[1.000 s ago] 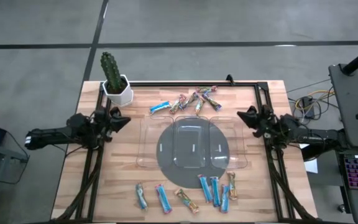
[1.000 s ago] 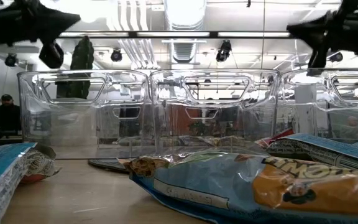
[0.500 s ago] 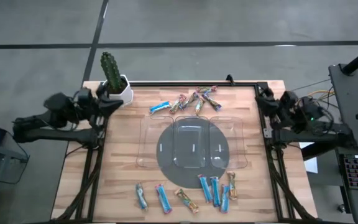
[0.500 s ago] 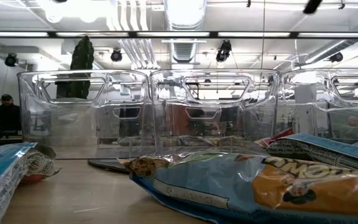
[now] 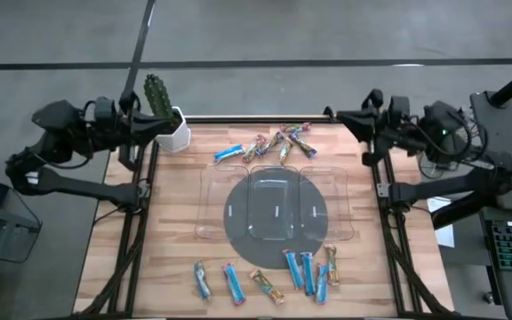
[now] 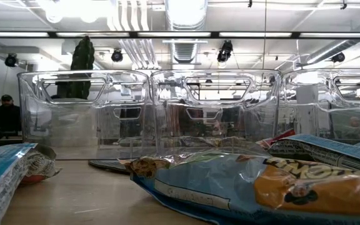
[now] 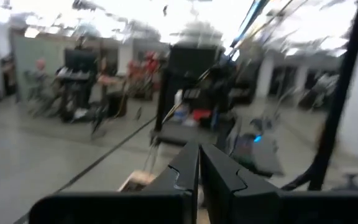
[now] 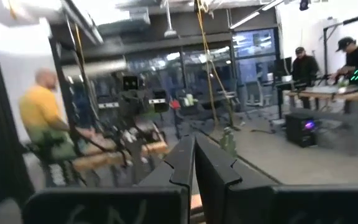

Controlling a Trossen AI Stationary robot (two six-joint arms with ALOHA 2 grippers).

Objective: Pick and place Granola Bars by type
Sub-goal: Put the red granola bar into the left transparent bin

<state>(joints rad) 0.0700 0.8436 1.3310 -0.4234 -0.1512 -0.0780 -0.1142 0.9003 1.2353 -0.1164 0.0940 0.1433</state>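
Note:
Two groups of granola bars lie on the wooden table. A far group [image 5: 269, 144] holds one blue bar and several multicoloured ones; a near group [image 5: 269, 276] holds several blue bars and some brownish-gold ones. In the low view a bar [image 6: 249, 184] lies close to the lens. A clear compartment tray [image 5: 274, 206] sits mid-table. My left gripper [image 5: 154, 126] hovers high at the far left corner, beside the cactus, shut and empty. My right gripper [image 5: 345, 117] hovers high at the far right corner, shut and empty. Both wrist views look out into the room.
A potted cactus [image 5: 162, 111] stands at the table's far left corner, close to my left gripper. A dark round mat [image 5: 274, 218] lies under the tray. A black frame rail [image 5: 265, 119] runs along the far edge. People are in the room beyond.
Both arms have risen and drawn back from mid-table toward the far corners, the left toward the cactus, the right toward the far right corner. They have left the low view. Their wrists have tipped up, so that the cameras face the room. The bars have not moved.

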